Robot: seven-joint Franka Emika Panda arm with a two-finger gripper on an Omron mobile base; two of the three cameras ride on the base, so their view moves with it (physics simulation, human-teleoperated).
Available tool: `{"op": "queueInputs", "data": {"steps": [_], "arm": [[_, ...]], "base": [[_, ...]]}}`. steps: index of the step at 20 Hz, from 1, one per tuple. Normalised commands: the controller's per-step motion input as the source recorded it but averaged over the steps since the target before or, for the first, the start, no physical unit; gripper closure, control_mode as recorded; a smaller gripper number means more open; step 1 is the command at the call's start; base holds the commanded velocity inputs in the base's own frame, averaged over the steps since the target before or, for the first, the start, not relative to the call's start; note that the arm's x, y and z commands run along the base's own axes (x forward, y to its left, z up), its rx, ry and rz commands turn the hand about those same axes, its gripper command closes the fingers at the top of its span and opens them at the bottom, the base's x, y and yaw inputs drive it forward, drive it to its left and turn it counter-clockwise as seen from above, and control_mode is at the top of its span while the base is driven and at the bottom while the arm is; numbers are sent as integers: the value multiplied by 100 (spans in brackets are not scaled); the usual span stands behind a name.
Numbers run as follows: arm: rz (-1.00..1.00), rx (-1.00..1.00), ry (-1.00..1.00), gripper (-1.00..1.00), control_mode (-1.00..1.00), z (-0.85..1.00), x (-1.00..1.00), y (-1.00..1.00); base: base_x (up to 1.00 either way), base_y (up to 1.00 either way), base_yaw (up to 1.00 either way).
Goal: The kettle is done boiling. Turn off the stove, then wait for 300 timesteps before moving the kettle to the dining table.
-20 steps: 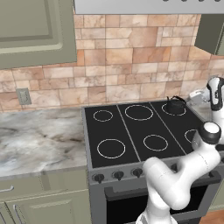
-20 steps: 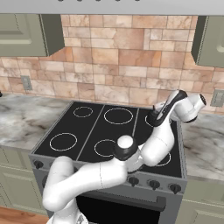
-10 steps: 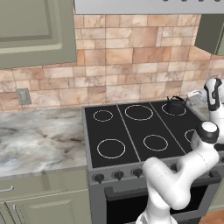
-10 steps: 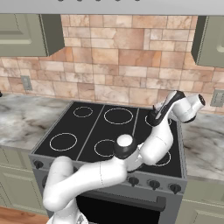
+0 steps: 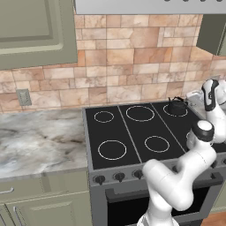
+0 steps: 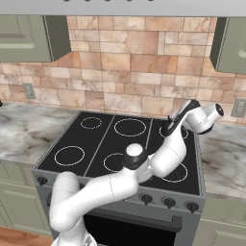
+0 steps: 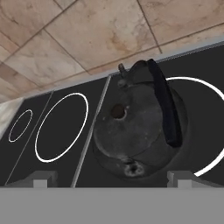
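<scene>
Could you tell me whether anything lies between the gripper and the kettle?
Nothing: in the hand view the open gripper faces the kettle directly, bare space between.

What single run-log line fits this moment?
gripper: open, beside kettle | kettle: on stove back burner, not held | next: likely grasp handle

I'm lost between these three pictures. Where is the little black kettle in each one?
Left base view: kettle at upper right, on the stove's back right burner.
Right base view: right of centre, mostly behind the gripper.
Hand view: centre, seen from above.
Shared landmark: the white burner ring beneath it.
</scene>
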Motion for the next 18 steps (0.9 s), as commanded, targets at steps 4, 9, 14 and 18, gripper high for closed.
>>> {"op": "queueInputs", "data": {"steps": [4, 9, 14, 18], "arm": [[0, 0, 4, -100, -100, 0, 29, -39], [0, 0, 4, -100, -100, 0, 28, -33], [2, 0, 5, -100, -100, -2, 28, -21], [6, 2, 9, -100, -100, -5, 25, -15]], "base": [[0, 0, 0], [0, 0, 0], [0, 0, 0], [0, 0, 0]]}}
